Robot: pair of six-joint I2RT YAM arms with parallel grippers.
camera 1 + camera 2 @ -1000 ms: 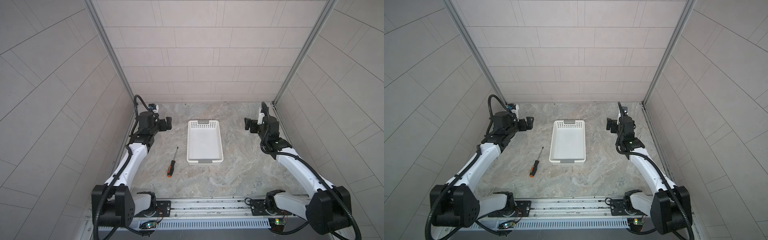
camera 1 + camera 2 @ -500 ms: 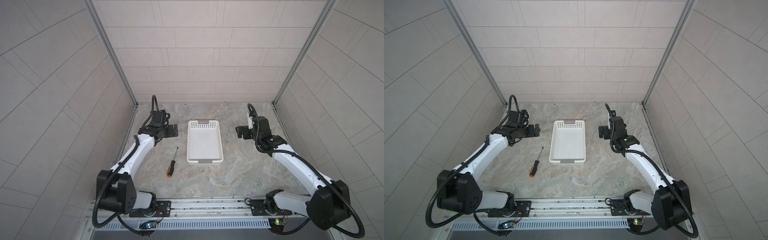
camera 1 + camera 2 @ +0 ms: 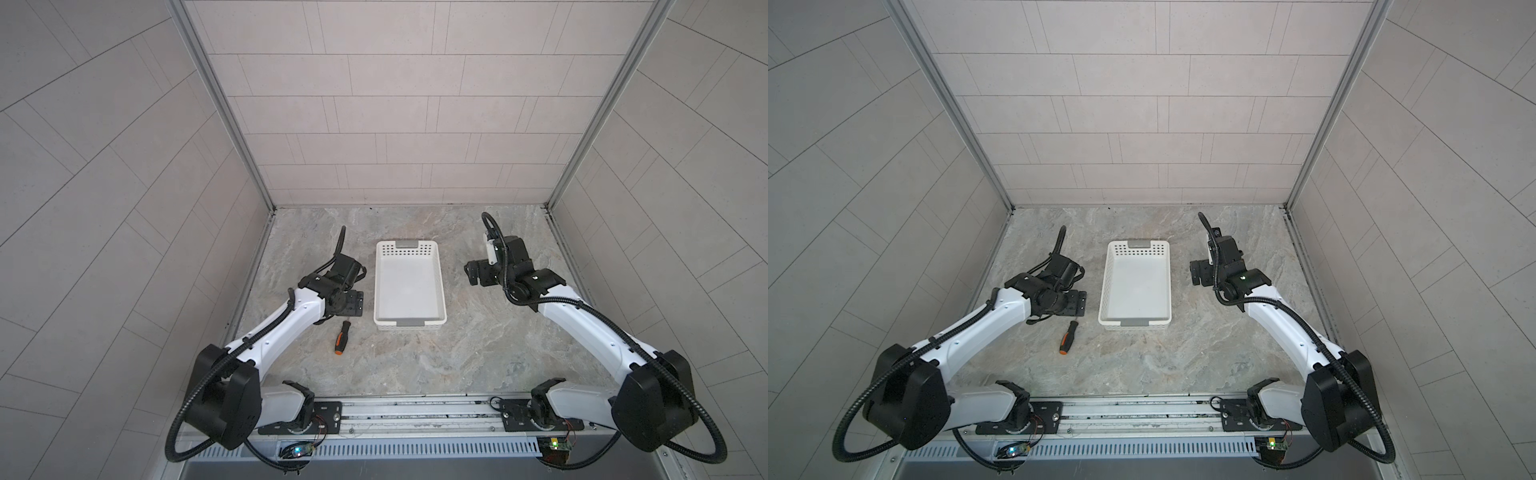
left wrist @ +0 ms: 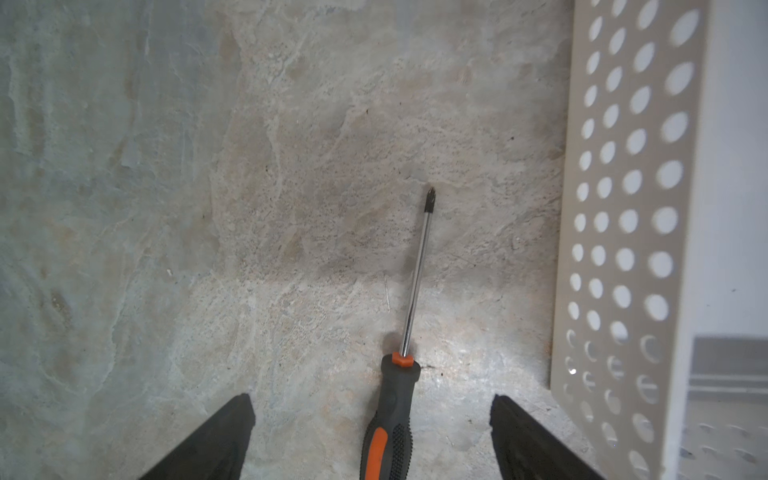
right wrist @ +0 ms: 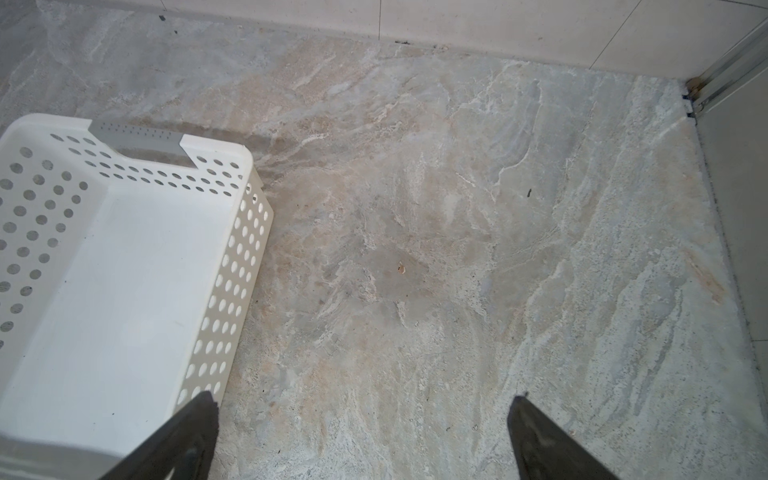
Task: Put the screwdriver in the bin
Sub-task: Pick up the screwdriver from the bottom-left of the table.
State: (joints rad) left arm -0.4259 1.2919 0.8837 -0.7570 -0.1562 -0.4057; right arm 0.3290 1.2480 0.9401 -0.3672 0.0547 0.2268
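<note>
**Screwdriver lying on the table next to the bin, left claw lining up on it**

The screwdriver [image 4: 390, 411] is lying flat on the marble-look tabletop [image 4: 166, 208], just beside the bin [image 4: 623, 216] but not touching it. Its shaft is running roughly along the bin's perforated side wall, with the orange butt end toward the robot's base. The left gripper [image 4: 372, 399] is hanging right over the handle with its fingers [image 4: 224, 436] spread wide, one on each side and gripping nothing. Looks to me like it's setting up to pinch the fat rubbery handle rather than the skinny shaft. The right gripper [image 5: 363, 397] is gaping wide too and carrying nothing, sitting on the bin's other side, out of the way I'd guess. The bin is sitting empty. I'm not spotting any brand or lettering anywhere.
</note>
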